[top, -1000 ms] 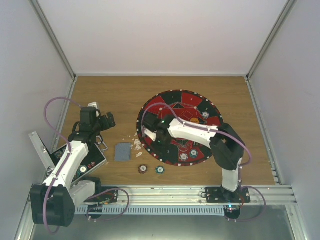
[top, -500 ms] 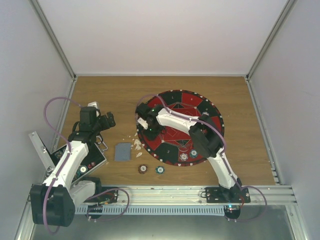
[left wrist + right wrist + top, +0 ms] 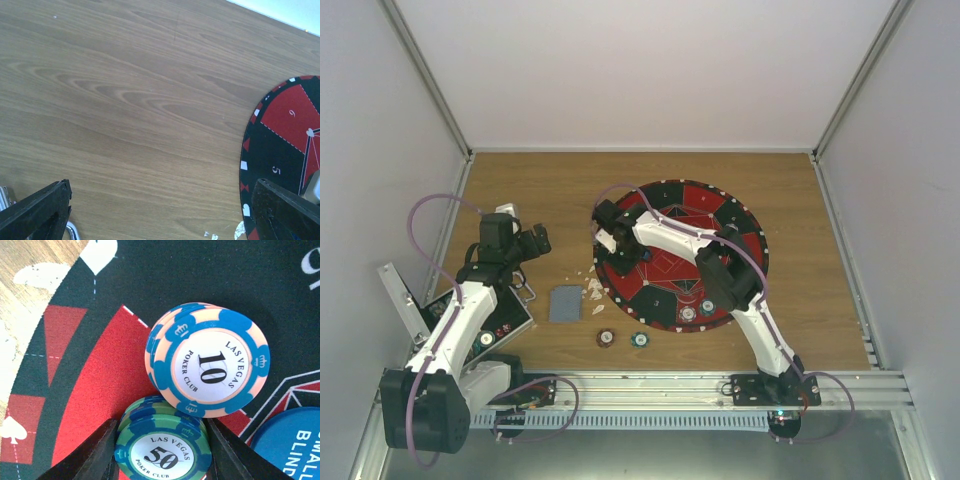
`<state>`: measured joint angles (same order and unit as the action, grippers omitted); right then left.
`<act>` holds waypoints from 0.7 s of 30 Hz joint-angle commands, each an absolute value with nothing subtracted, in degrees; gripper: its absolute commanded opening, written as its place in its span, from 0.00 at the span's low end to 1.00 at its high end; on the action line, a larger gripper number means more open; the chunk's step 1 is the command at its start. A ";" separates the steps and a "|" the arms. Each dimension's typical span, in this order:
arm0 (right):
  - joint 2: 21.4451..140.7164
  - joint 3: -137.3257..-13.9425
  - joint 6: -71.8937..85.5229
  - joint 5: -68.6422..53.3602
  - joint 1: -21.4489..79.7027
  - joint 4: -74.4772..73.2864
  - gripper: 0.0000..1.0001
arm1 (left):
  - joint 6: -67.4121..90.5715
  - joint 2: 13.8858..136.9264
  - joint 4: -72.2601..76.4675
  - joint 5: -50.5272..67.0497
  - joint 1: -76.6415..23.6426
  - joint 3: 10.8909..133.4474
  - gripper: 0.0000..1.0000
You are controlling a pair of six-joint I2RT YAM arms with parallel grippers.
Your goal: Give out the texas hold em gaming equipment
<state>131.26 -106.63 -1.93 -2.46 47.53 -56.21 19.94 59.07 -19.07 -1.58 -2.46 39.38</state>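
In the right wrist view my right gripper has a finger against each side of a short stack of green-and-blue "50" poker chips on the red-and-black mat. A stack of blue-and-peach "10" chips leans on it. A blue blind disc lies at the right. From above, this gripper is at the mat's left part, about midway between front and back. My left gripper is open and empty above bare wood. Grey-blue cards lie on the table.
Two chip stacks stand on the table near the front. More chips and an orange disc sit on the mat. A black case lies at left. White scraps lie by the cards.
My right arm has stretched out, taking its gripper from the mat's near-left part up to the middle of its left side. The left arm has not moved.
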 commanded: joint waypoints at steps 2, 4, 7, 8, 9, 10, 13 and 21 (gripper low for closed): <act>133.47 -107.31 -3.15 -2.54 46.85 -57.23 0.46 | 19.95 58.18 -17.23 -2.63 -2.46 40.35 0.99; 133.09 -107.44 -3.12 -2.64 46.86 -57.36 0.49 | 19.95 58.21 -17.22 -2.69 -2.46 40.42 0.99; 132.21 -107.41 -2.92 -3.42 46.85 -57.59 0.55 | 19.86 58.42 -17.17 -2.86 -2.46 40.61 0.99; 131.74 -107.29 -2.67 -3.57 46.80 -57.77 0.56 | 19.86 58.40 -17.12 -3.01 -2.46 40.65 0.99; 131.22 -107.06 -2.53 -3.79 46.84 -57.89 0.57 | 19.93 58.43 -17.07 -3.07 -2.46 40.68 0.99; 130.58 -106.74 -2.36 -4.03 46.78 -57.96 0.58 | 19.95 58.49 -17.05 -3.15 -2.46 40.69 0.99; 127.68 -105.27 -1.58 -4.58 46.85 -58.14 0.60 | 20.13 58.69 -16.96 -3.23 -2.45 40.86 0.99; 117.78 -99.80 -1.52 -8.88 46.88 -58.86 0.75 | 20.72 58.85 -17.74 -3.08 -2.44 41.22 0.99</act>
<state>124.49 -102.52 -1.69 -6.15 47.33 -57.82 20.03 59.09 -19.07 -2.57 -2.46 39.44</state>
